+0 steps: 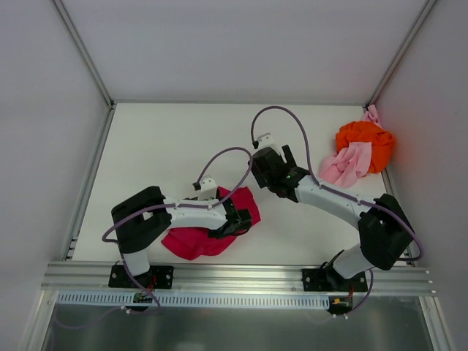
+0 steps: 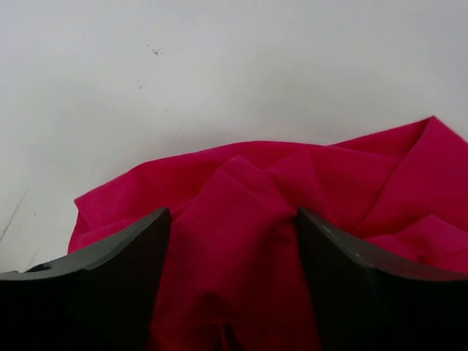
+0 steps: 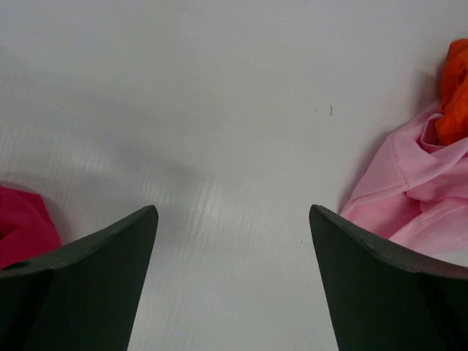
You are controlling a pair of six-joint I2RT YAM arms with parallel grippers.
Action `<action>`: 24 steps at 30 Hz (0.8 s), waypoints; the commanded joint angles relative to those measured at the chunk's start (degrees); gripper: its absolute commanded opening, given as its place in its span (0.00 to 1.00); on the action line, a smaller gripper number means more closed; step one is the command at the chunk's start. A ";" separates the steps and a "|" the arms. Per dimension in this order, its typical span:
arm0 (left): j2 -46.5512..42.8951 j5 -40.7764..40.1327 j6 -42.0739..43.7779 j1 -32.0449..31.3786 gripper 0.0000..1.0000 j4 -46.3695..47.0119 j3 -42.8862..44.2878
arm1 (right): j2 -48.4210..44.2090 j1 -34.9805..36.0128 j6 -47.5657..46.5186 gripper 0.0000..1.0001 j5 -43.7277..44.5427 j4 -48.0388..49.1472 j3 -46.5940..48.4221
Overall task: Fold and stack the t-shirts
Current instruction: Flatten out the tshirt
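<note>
Folding progress: none of the three t-shirts was folded and no stack was started, so by my judgement almost the whole task was left to do.
Crimson t-shirt (image 1: 208, 235): lay crumpled close to the near edge of the tabletop (image 1: 168, 139), left of the middle.
Left jaws: spread apart and lowered onto the crimson cloth, with a raised ridge of it between them, not squeezed.
Right jaws: spread apart and empty, over bare tabletop near the middle, between the crimson t-shirt and the other two.
Orange t-shirt (image 1: 365, 142): sat bunched in a heap against the right edge, toward the far right corner.
Pale pink t-shirt (image 1: 347, 164): lay crumpled, touching the orange one and seemingly partly beneath it, on the side nearer the middle.
Surroundings: pale walls closed the far, left and right edges; a metal rail (image 1: 234, 276) ran along the near edge; a purple cable (image 1: 289, 121) looped above each arm.
In the way: nothing blocked the crimson t-shirt; the orange and pink pair, lying tangled, would probably need separating first.
</note>
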 commanded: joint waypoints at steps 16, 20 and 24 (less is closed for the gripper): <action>-7.15 -6.94 -13.84 3.48 0.00 -14.32 4.75 | -3.31 -2.01 3.40 0.90 -3.77 -1.15 2.29; -11.27 -10.81 -16.87 3.04 0.00 -24.99 11.69 | -2.61 -2.10 3.48 0.91 -4.48 -1.06 2.38; -14.89 -12.30 -13.16 2.95 0.00 -24.99 14.60 | -2.17 -2.54 3.57 0.90 -5.88 -0.89 2.47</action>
